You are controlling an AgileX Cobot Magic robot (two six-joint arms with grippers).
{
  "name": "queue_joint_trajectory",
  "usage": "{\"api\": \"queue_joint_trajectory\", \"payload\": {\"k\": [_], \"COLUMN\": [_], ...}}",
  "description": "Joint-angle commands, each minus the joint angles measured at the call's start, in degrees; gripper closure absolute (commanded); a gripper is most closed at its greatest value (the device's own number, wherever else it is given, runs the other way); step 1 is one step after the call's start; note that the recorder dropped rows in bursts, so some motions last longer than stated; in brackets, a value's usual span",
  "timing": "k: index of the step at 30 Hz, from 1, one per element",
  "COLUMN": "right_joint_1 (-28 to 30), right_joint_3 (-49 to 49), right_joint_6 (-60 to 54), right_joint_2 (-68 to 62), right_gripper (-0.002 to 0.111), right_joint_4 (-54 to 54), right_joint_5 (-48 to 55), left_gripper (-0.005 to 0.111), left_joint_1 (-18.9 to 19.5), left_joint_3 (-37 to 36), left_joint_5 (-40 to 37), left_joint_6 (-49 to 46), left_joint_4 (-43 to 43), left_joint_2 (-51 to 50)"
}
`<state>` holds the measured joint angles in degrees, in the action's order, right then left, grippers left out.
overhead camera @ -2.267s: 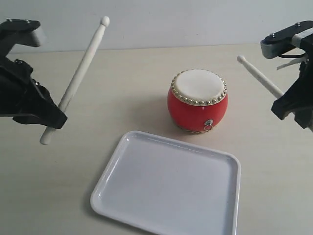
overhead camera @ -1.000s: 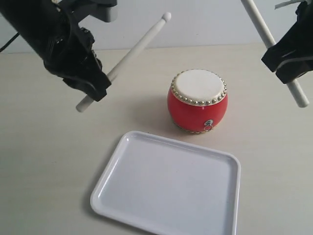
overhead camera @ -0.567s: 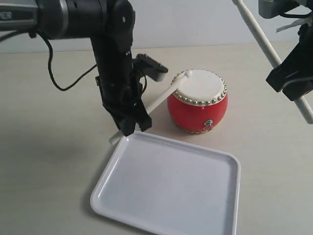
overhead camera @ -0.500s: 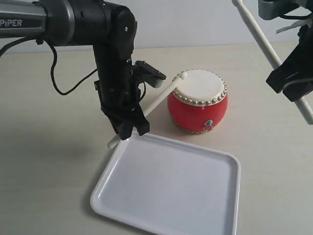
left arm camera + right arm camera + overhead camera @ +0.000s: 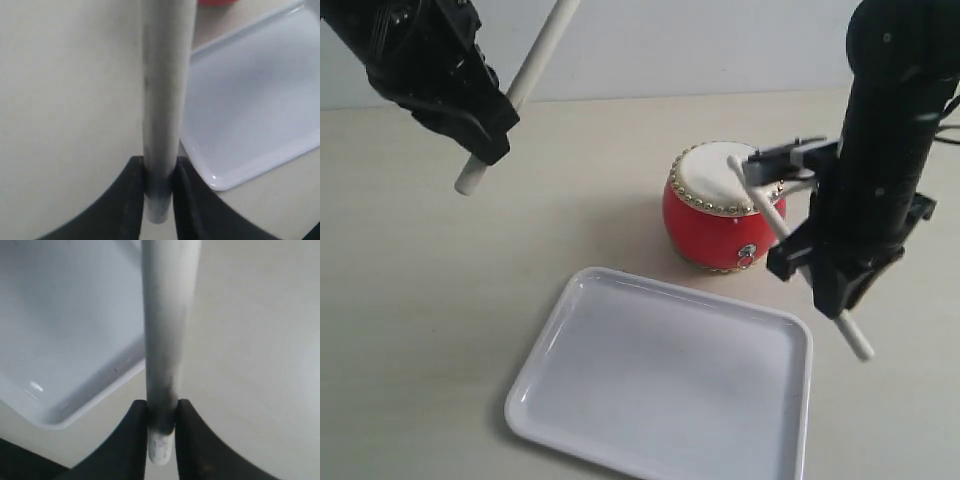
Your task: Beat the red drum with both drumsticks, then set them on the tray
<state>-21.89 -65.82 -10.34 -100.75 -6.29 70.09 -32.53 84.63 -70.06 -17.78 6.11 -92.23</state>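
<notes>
The red drum (image 5: 724, 208) with its cream skin stands behind the white tray (image 5: 660, 375). My right gripper (image 5: 825, 268) is shut on a pale drumstick (image 5: 768, 206) whose tip rests on the drum skin; the butt end sticks out below toward the table. My left gripper (image 5: 485, 130) is raised at the upper left, shut on the other drumstick (image 5: 535, 62), which points up and out of frame. In the left wrist view the stick (image 5: 162, 100) runs between the shut gripper (image 5: 159, 185), above the tray corner (image 5: 250, 115). The right wrist view has its stick (image 5: 167, 320) clamped by the gripper (image 5: 161, 422).
The beige table (image 5: 440, 320) lies around the tray and drum. A pale wall runs behind the table's far edge. The right arm (image 5: 890, 120) stands close to the drum's right side.
The left arm lifted its stick off the drum and swung up to the upper left. The right arm came down from the upper right and brought its stick's tip onto the drum skin.
</notes>
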Motion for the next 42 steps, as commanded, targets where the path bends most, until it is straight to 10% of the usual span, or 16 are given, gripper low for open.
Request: {"api": "queue_joint_trajectory", "payload": {"k": [1, 8, 15, 35, 42], "right_joint_1": [-0.05, -0.05, -0.05, -0.05, -0.05], "right_joint_3": [-6.00, -6.34, -6.34, 3.40, -1.62], "right_joint_6": [-0.52, 1.67, 2.05, -1.67, -2.03], "right_joint_2": [13.73, 25.48, 25.88, -2.32, 6.90], "right_gripper": [0.108, 0.108, 0.108, 0.108, 0.108], "right_joint_4": [0.19, 4.48, 0.92, -2.19, -0.24], "right_joint_5": [-0.12, -0.12, -0.12, -0.12, -0.12], "left_gripper": [0.107, 0.107, 0.107, 0.107, 0.107], "left_joint_1": [-1.23, -9.55, -9.68, -1.65, -1.09], "left_joint_3": [-1.84, 5.40, 7.26, -3.07, -5.98], "left_joint_5": [0.35, 0.10, 0.10, 0.10, 0.10], "left_joint_6": [-0.08, -1.71, -0.16, 1.12, 1.12], "left_joint_4": [2.79, 2.30, 1.37, -1.83, -0.40], "left_joint_2": [-2.58, -20.15, -31.09, 3.33, 2.07]}}
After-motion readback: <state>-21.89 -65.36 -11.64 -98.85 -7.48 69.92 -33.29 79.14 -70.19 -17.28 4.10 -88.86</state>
